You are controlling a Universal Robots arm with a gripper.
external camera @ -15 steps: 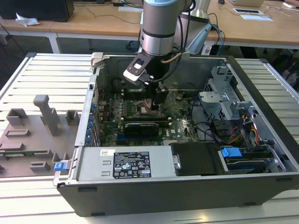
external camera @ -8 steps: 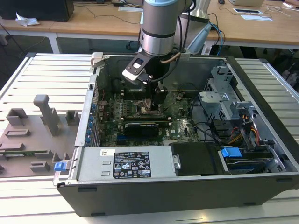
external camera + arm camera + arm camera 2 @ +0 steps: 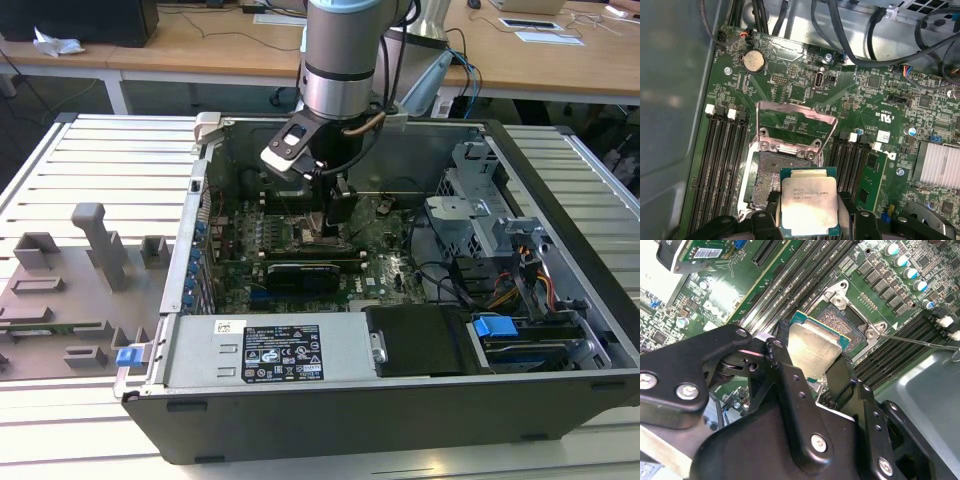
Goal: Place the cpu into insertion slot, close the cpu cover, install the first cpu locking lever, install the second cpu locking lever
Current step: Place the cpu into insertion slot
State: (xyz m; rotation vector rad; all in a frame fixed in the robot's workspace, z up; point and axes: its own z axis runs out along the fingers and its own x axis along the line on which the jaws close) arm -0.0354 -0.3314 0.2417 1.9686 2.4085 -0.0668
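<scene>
My gripper point(image 3: 812, 357) is shut on the cpu point(image 3: 810, 342), a flat square chip with a silvery-tan top, pinched at two opposite edges by black fingers point(image 3: 782, 365). In the first wrist view the cpu point(image 3: 810, 200) hangs just above and partly over one side of the insertion slot point(image 3: 762, 175), whose dark contact field lies bare. The cpu cover point(image 3: 795, 125), a thin metal frame, stands swung up at the slot's far edge. In the exterior view the gripper point(image 3: 335, 222) reaches down into the open computer case over the green motherboard point(image 3: 395, 262).
Long black memory slots point(image 3: 720, 160) flank the socket on both sides. A finned heat sink point(image 3: 940, 162), a coin cell point(image 3: 753, 60) and cables point(image 3: 850, 35) lie nearby. The case walls point(image 3: 560, 250), power supply point(image 3: 270, 355) and drive bay point(image 3: 520, 330) hem the board in.
</scene>
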